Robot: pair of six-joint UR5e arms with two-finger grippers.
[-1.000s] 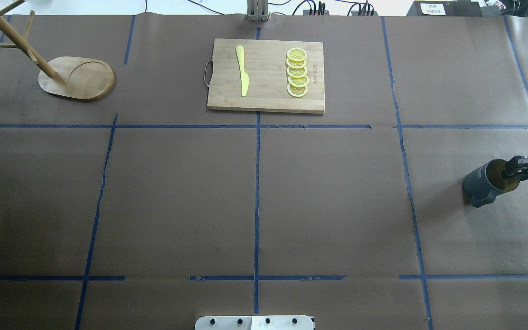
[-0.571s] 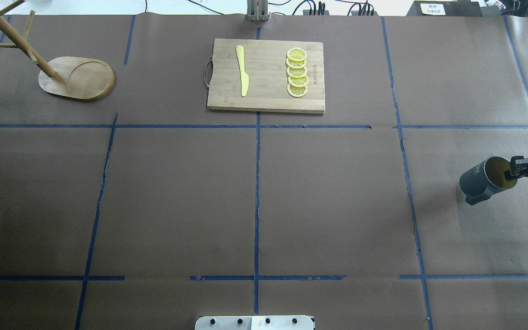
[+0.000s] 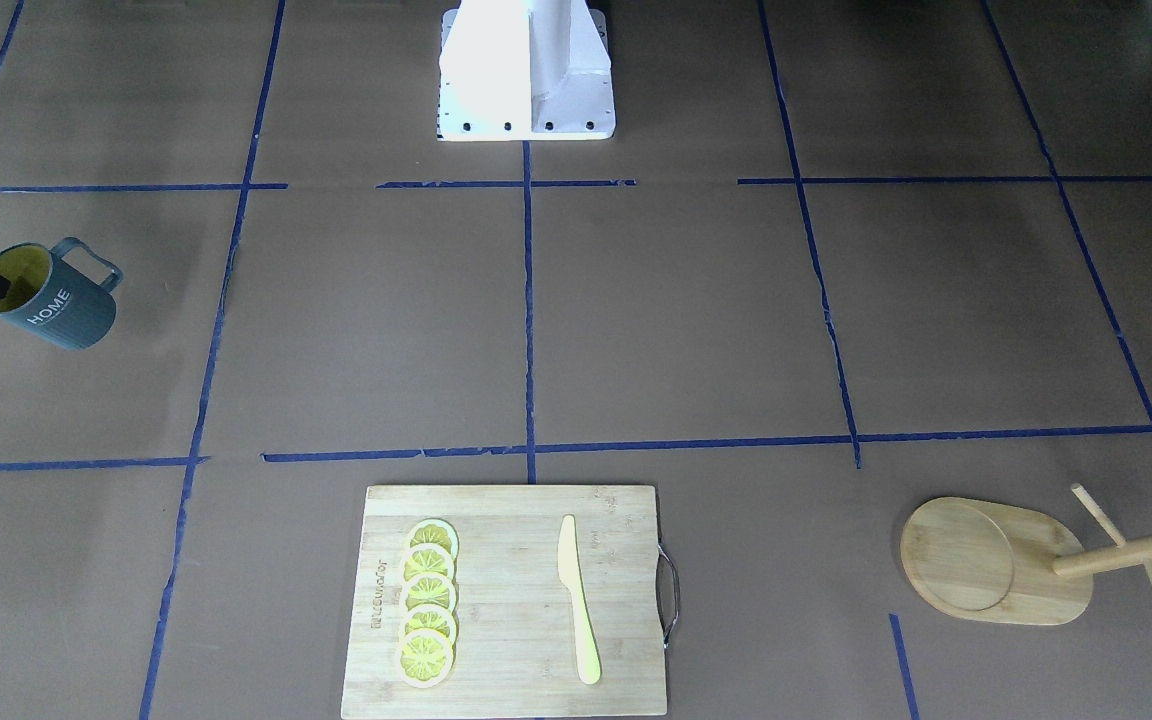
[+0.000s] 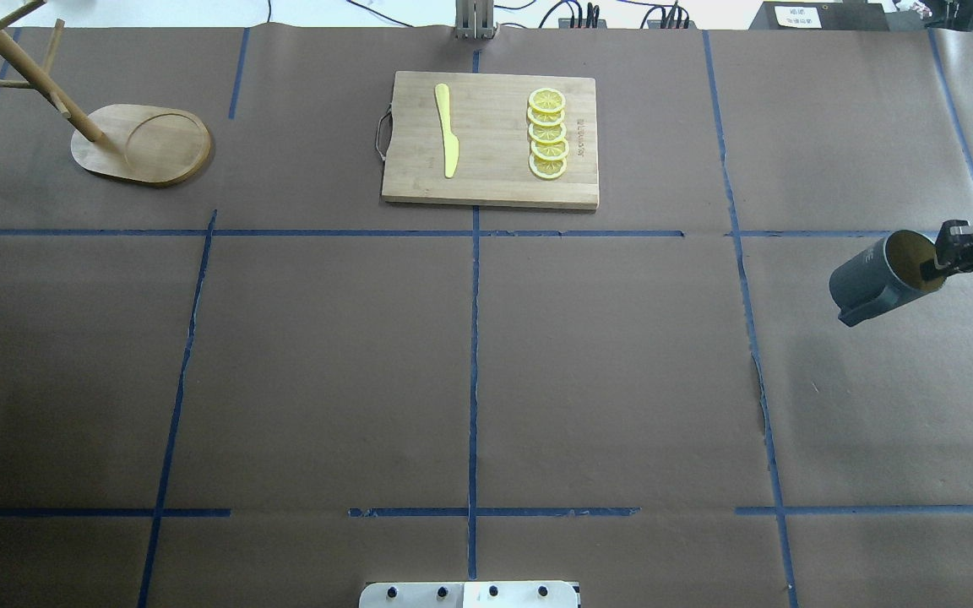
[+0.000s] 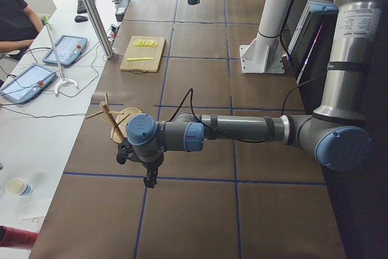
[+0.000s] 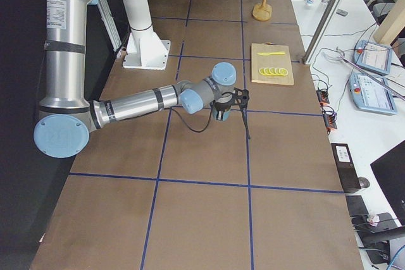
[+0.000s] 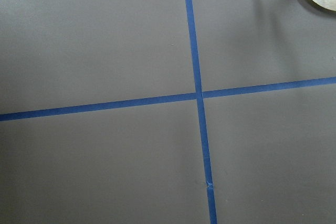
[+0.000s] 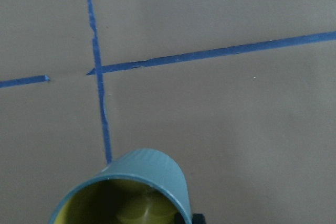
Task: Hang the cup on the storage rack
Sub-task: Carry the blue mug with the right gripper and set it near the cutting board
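The cup [image 4: 871,279], dark blue-grey with a yellow-green inside and "HOME" lettering [image 3: 48,303], hangs tilted above the table at its right end. My right gripper [image 4: 930,267] is shut on its rim, one finger inside, and its handle points toward the robot. The right wrist view shows the cup's mouth [image 8: 131,192] at the bottom. The storage rack [image 4: 144,143], a wooden mug tree with oval base and pegs, stands at the far left [image 3: 996,560]. My left gripper [image 5: 148,180] hovers near the rack; I cannot tell if it is open or shut.
A bamboo cutting board [image 4: 491,181] at the far middle carries a yellow knife [image 4: 446,131] and several lemon slices [image 4: 547,135]. The robot base [image 3: 526,70] is at the near middle edge. An operator [image 5: 12,10] sits beyond the table's far side.
My right gripper has lifted the cup off the table and carried it toward the far side, slightly to the left. The rack and board have not moved.
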